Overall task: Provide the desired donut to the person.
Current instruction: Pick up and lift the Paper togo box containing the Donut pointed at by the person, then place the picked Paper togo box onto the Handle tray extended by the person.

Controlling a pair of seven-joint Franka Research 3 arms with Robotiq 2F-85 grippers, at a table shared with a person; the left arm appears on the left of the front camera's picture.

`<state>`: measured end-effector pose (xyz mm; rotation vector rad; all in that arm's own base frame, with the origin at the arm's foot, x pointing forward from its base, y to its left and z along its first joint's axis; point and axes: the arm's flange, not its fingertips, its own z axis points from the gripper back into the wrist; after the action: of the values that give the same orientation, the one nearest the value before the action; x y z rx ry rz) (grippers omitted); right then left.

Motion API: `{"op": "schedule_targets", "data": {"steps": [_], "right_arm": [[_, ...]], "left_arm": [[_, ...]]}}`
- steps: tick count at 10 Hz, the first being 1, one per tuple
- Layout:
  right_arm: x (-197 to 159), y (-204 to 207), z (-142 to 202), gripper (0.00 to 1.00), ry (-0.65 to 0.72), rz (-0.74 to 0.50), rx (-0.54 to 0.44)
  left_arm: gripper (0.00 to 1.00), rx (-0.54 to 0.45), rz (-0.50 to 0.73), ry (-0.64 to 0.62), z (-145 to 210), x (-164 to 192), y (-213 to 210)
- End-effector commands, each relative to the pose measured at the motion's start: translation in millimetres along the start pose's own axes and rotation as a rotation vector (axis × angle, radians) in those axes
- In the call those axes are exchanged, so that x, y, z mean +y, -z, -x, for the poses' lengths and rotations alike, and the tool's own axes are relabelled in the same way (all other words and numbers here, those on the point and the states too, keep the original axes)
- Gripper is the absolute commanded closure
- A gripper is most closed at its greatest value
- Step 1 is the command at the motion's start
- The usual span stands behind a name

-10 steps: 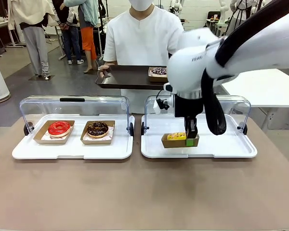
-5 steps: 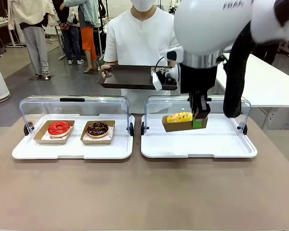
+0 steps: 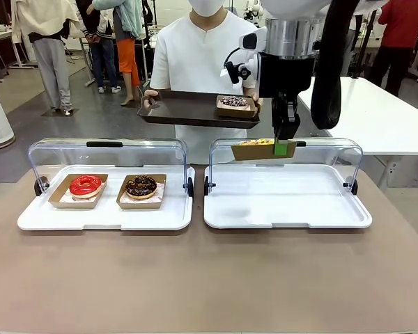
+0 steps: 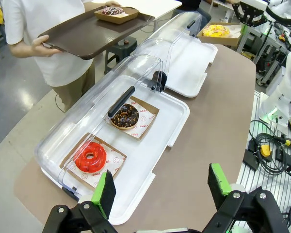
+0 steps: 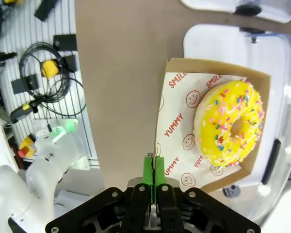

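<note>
R claw (image 3: 281, 144) clamped on carton (image 3: 254, 151) rim, yellow donut (image 5: 230, 124) inside, hanging at lid-top height over white case (image 3: 285, 209). Clear lid (image 3: 334, 149) betw. it & person (image 3: 205, 56)'s brown tray (image 3: 181, 111), which has 1 sprinkled donut (image 3: 233, 101). Far left: red donut (image 3: 86, 185), choc donut (image 3: 141, 186). 1 s ago carton sat low in case. Liner (image 5: 177, 131): "YUMMY", "SMILE". L claw (image 4: 162, 187) spread wide above counter (image 4: 208, 121).

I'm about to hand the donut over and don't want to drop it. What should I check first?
1. Right pincer shut on the cardboard tray edge: ok.
2. Yellow donut sitting flat in it: ok.
3. Cardboard tray clear of the case lid: cannot tell.
4. Bare room on the person's brown tray, beside the chocolate donut: ok.
5. Left pincer open, away from the handover path: ok.
</note>
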<state>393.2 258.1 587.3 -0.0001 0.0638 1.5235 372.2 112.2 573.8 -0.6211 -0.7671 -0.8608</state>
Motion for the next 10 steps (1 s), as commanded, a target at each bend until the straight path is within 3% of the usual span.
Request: {"op": "schedule_targets", "data": {"steps": [1, 10], "right_arm": [[10.3, -3.3, 0.6, 1.0, -0.01, 0.027, 0.013], [10.3, -3.3, 0.6, 1.0, -0.01, 0.027, 0.013]], "left_arm": [[0.0, -0.002, -0.001, 0.0, -1.2, 0.2, 0.6], [0.0, -0.002, -0.001, 0.0, -1.2, 0.2, 0.6]]}}
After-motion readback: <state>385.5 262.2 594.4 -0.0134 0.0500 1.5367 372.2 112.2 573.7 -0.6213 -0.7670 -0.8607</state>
